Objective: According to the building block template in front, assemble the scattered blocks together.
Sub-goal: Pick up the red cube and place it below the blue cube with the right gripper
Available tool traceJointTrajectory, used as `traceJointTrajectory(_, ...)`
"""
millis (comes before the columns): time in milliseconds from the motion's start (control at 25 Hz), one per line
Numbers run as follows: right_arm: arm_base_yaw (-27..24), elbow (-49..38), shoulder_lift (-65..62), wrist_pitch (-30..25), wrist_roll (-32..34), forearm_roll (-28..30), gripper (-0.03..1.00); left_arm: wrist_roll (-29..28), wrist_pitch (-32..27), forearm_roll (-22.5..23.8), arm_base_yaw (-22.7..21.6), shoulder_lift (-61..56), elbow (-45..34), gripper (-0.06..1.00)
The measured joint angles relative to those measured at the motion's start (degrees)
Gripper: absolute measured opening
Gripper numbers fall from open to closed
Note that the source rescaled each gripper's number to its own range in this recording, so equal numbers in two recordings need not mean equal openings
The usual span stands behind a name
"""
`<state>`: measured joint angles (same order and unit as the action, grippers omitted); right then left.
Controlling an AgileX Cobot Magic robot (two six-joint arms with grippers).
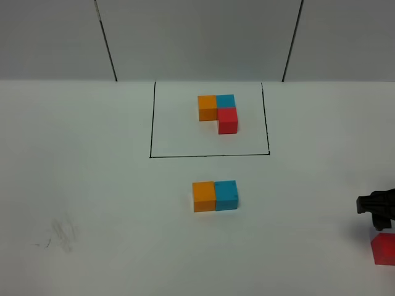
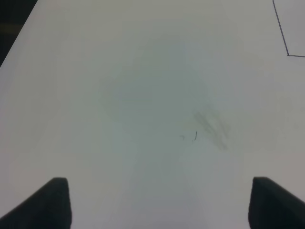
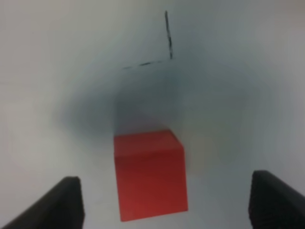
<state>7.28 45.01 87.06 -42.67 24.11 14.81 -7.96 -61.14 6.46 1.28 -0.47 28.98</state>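
Pickup of the red block looks the step in hand: it lies at the right of the surface, the right claw spread wide close over it. Orange block and blue block already touch below the template, so red next needs gripping and setting against blue's near face; left claw hangs wide, empty.

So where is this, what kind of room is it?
Probably a robot lab test bench: a bare white tabletop, a thin black drawn rectangle framing three small orange, blue and red cubes, grey wall panels behind, and a black robot pincer by a small red cube.
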Motion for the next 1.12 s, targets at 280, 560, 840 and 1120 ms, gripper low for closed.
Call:
traceJointTrajectory(280, -1.1, -0.2, 2.9, 1.7, -0.9, -0.9, 0.59, 0.0, 0.0, 0.0, 0.0, 0.0, 0.0, 0.67)
traceJointTrajectory(560, -1.1, -4.2, 3.1, 7.1, -1.9, -2.8, 0.59, 0.0, 0.0, 0.0, 0.0, 0.0, 0.0, 0.67)
traceJointTrajectory(840, -1.1, -5.2, 3.4, 8.9, -1.9, -2.9, 0.59, 0.0, 0.0, 0.0, 0.0, 0.0, 0.0, 0.67)
traceJointTrajectory(1120, -1.1, -5.2, 7.6, 10.3, -1.9, -3.4, 0.59, 0.0, 0.0, 0.0, 0.0, 0.0, 0.0, 0.67)
